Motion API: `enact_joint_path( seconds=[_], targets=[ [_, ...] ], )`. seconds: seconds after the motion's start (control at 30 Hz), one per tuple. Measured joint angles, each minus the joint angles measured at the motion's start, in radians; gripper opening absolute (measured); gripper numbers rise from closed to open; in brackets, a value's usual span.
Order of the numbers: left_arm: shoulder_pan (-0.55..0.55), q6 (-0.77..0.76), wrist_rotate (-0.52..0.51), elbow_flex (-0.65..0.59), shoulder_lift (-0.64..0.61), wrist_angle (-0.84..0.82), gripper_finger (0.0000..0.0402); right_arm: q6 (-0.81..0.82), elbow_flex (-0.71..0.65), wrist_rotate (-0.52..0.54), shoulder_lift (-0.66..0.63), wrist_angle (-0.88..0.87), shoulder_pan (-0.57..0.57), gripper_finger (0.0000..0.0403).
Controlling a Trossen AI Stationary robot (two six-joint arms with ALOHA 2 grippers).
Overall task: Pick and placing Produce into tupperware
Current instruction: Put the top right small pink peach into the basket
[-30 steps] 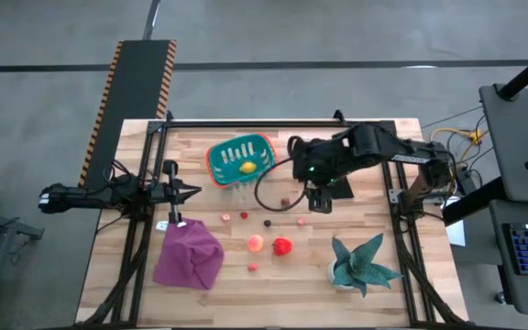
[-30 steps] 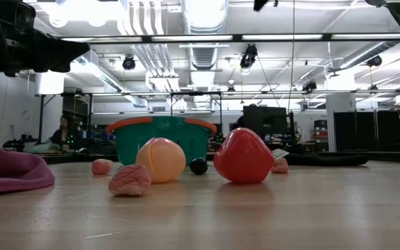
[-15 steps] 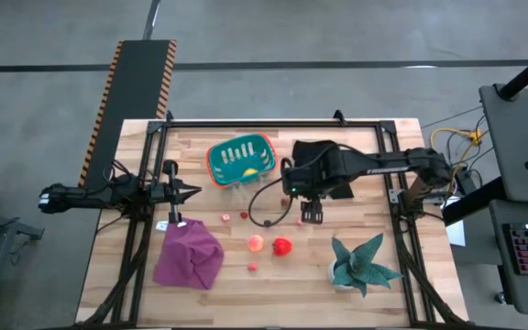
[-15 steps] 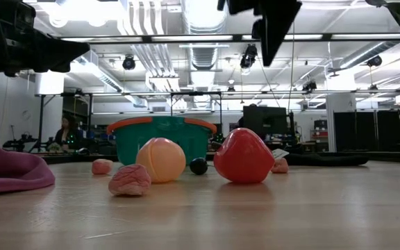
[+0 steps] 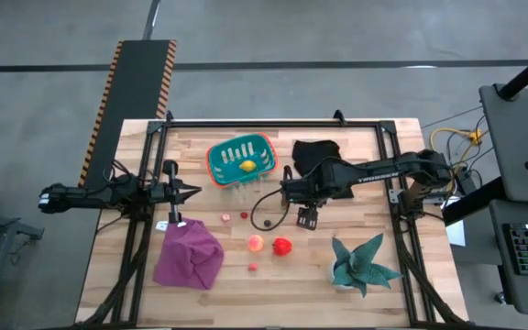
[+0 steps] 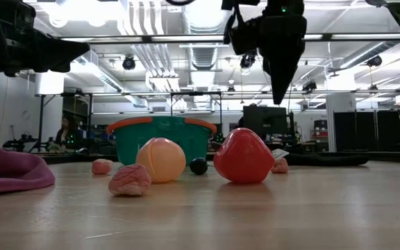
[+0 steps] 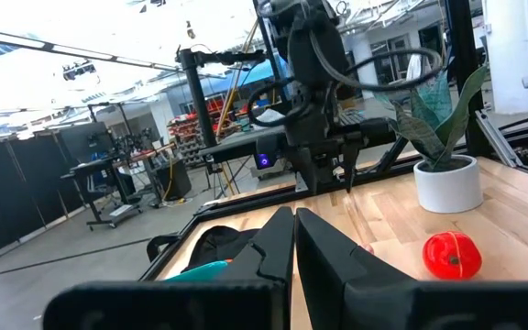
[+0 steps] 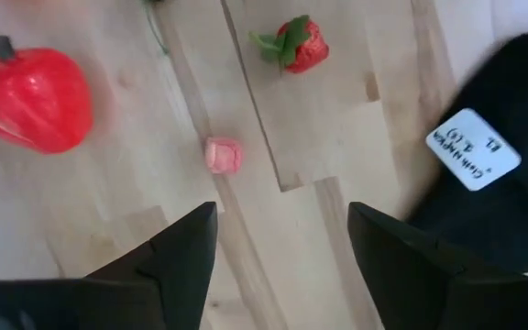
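The teal-green tupperware [image 5: 241, 158] stands on the far middle of the table with a yellow piece [image 5: 247, 166] inside. Loose produce lies nearer: a peach ball [image 5: 256, 243], a red fruit [image 5: 282, 246], a dark berry [image 5: 268, 223] and small pink and red bits. My right gripper [image 5: 305, 218] hangs open above the table, fingers pointing down. In its wrist view a small pink piece [image 8: 223, 156] lies just beyond the open fingers [image 8: 282, 238], with a strawberry [image 8: 293, 44] farther off. My left gripper [image 5: 177, 192] waits shut at the table's left.
A purple cloth [image 5: 189, 257] lies at the near left. A black cloth [image 5: 314, 151] with a white label [image 8: 473, 148] sits right of the tupperware. A teal spiky plant [image 5: 363, 264] in a white pot stands at the near right. Bare wood shows between the produce.
My right gripper has swung from beside the black cloth toward the table's near edge and slightly left. It has come down into the low view, over the scattered produce. The produce and the tupperware have stayed where they were.
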Motion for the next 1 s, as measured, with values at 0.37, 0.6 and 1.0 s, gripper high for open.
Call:
enact_joint_path(
  seconds=[0.37,0.6,1.0],
  targets=[
    [0.000,0.002,0.000,0.000,-0.002,0.001,0.0002,0.000,-0.106,-0.026,0.000,0.218,0.001,0.0319],
    [0.000,0.002,0.000,0.000,-0.002,0.001,0.0002,0.022,-0.163,-0.024,0.008,0.284,0.001,0.0325],
    [0.000,0.002,-0.001,0.000,-0.003,-0.001,0.0002,0.022,-0.170,-0.029,0.087,0.291,0.001,0.0325]
  ],
)
